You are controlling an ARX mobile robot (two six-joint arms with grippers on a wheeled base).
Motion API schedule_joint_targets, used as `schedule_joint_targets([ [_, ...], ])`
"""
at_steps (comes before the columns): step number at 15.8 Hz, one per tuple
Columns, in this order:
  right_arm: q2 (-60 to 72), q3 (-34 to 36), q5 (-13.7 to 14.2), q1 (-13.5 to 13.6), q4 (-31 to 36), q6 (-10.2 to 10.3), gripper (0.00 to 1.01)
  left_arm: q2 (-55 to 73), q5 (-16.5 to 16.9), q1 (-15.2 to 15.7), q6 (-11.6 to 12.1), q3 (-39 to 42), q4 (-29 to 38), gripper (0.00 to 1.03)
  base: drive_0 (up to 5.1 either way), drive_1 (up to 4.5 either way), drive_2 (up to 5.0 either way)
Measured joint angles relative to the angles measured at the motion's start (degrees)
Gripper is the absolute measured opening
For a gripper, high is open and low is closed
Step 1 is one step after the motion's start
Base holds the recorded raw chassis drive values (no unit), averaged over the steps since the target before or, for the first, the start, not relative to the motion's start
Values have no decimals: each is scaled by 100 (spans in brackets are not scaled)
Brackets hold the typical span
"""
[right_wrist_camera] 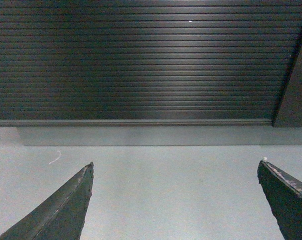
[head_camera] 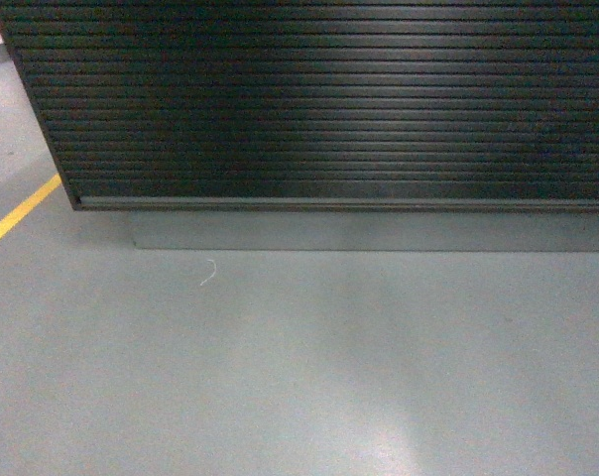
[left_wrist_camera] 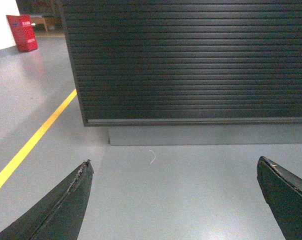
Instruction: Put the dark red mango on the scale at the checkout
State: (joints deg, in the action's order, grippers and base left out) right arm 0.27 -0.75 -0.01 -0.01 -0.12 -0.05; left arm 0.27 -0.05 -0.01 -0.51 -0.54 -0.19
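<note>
Checkout: black front of fine ribbed slats, faint sheen. Floor below it: smooth grey, softly reflective, painted yellow line.

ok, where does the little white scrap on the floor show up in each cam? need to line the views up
Head: white scrap on the grey floor, left of centre, just below the checkout base.
Left wrist: scrap near centre, between the open left gripper fingers, below the plinth.
Right wrist: scrap at far left, outside the open right gripper.
Shared landmark: the checkout's ribbed front and its bottom edge.
</note>
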Motion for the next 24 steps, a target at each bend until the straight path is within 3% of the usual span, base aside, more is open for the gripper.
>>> schedule_joint_targets([
  [24, 0, 0, 0, 0, -13, 0, 98, 0, 0, 0, 0, 0, 4, 98, 5, 400, -390],
])
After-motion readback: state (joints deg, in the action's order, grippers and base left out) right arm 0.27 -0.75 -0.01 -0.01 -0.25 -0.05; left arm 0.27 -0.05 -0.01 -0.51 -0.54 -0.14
